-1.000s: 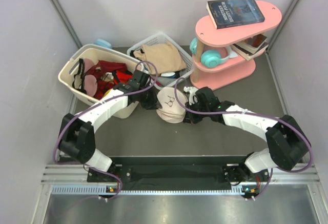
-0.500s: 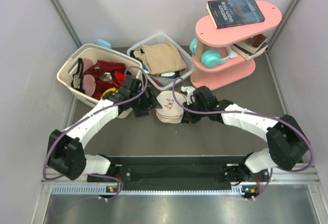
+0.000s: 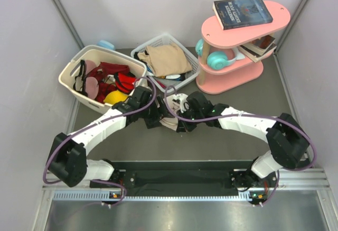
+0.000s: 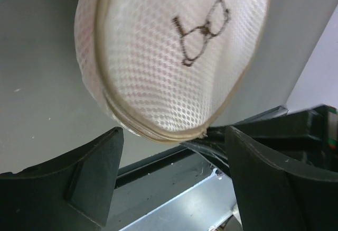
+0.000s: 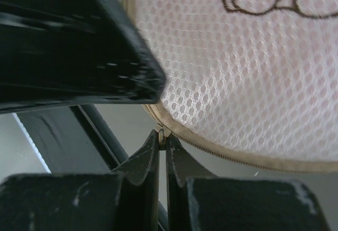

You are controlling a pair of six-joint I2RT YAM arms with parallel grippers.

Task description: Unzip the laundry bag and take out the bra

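- Top external view is showing two arms, the left arm [image 3: 100, 128] and the right arm [image 3: 248, 122], both reaching in over the dark table [image 3: 222, 144] and meeting at one laundry bag [image 3: 170, 116].
- That single laundry bag is lying on the table just in front of the wire basket [image 3: 193, 63]. It is sitting between the two claws and is largely hidden by them in this view.
- Left wrist view is showing the left claw [image 4: 173, 136] standing released. Its two fingers [image 4: 95, 178] are spread wide, one on each side of the bag's lower rim.
- One black logo [image 4: 203, 27] is showing on the bag's mesh dome.
- Right wrist view is showing the right claw [image 5: 162, 136] clenched. Its two fingertips are pinching one small zip tab [image 5: 162, 131] at the bag's rim.
- One zip [image 5: 237, 157] is running along that rim and is looking closed where it is visible.
- A pink tint is showing through the mesh, but what is making it cannot be told.
- Two baskets are standing at the back. One is the plastic basket [image 3: 67, 77], holding red garments [image 3: 113, 75]. The other is the wire basket, holding one tan cloth [image 3: 166, 59].
- One pink shelf [image 3: 232, 80] is standing at the back right, carrying one book [image 3: 243, 11] on top and one pair of teal headphones [image 3: 216, 59] lower down.
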